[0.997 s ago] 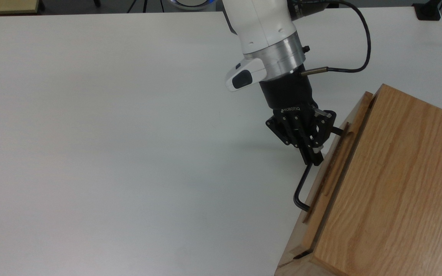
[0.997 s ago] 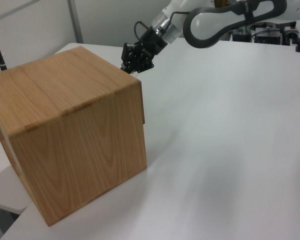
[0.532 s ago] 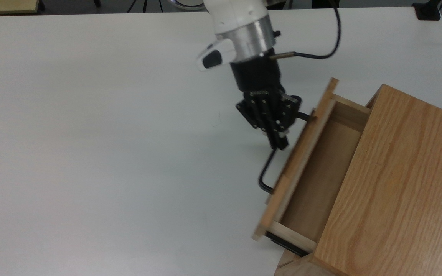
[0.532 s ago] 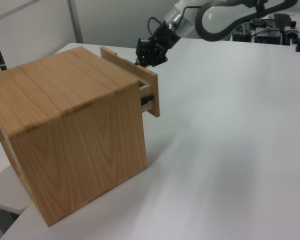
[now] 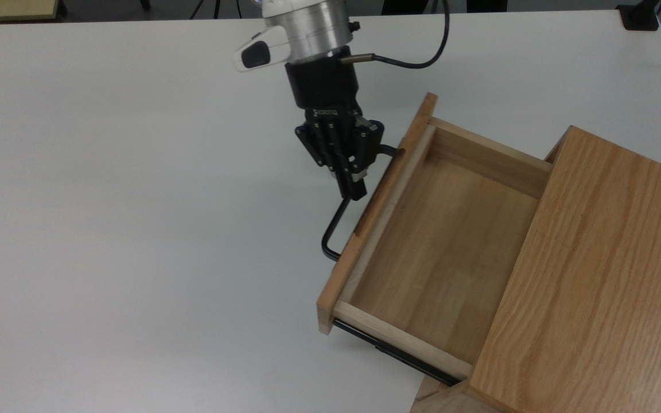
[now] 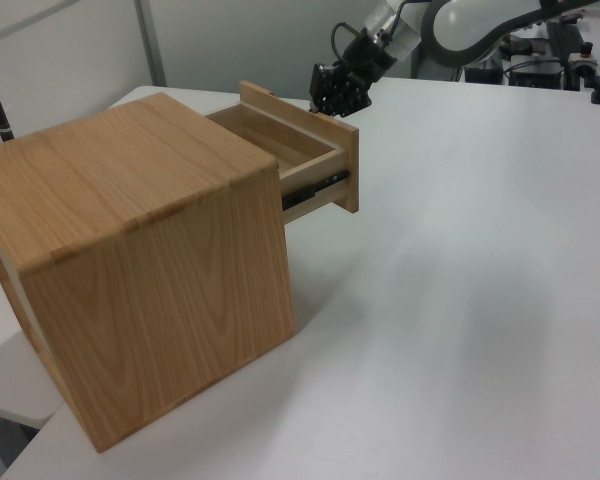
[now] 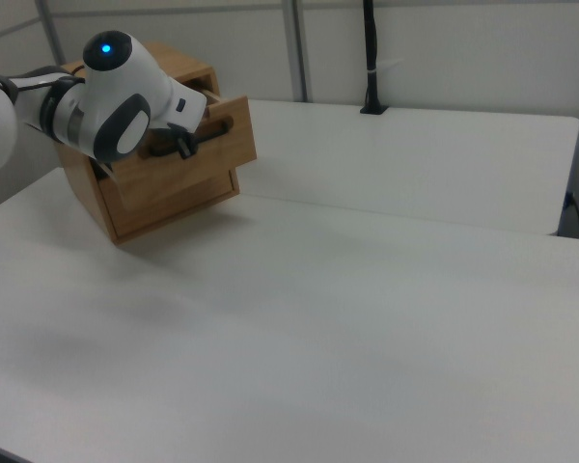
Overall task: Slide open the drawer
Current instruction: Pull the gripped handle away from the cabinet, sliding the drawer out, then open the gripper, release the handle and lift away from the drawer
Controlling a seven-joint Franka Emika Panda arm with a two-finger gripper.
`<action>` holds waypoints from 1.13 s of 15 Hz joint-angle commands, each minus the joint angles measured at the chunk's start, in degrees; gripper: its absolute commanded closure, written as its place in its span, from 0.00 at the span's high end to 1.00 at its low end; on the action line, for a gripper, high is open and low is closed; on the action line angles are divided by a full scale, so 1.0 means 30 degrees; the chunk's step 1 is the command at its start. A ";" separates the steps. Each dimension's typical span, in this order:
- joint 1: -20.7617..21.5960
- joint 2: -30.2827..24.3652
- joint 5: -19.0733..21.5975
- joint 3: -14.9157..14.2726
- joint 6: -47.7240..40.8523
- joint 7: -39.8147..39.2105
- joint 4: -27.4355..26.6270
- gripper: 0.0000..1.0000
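Fingers (image 5: pixel 355 184) clamped on handle (image 5: pixel 333 226) of pulled-out drawer (image 5: pixel 439 241).

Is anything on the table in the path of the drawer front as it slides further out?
Nothing visible. In the top view the gripper is shut on the black handle of the drawer, and the white table ahead of the front panel is bare. The left view shows the same open stretch beyond the panel.

Reached down from the top view's upper edge, white arm (image 5: pixel 302 23) and black gripper (image 5: pixel 353 186) angled toward the top view's lower right, fingers (image 5: pixel 346 172) pressed closed together on a thin bar.
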 commanded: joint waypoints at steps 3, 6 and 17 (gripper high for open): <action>-0.2024 -0.0842 0.0027 -0.0082 -0.1309 -0.0348 -0.1370 0.05; -0.2377 -0.1283 -0.0002 -0.0112 -0.2283 -0.0409 -0.1310 0.29; -0.3900 -0.2892 -0.0089 -0.0404 -0.7142 -0.2014 0.0212 0.89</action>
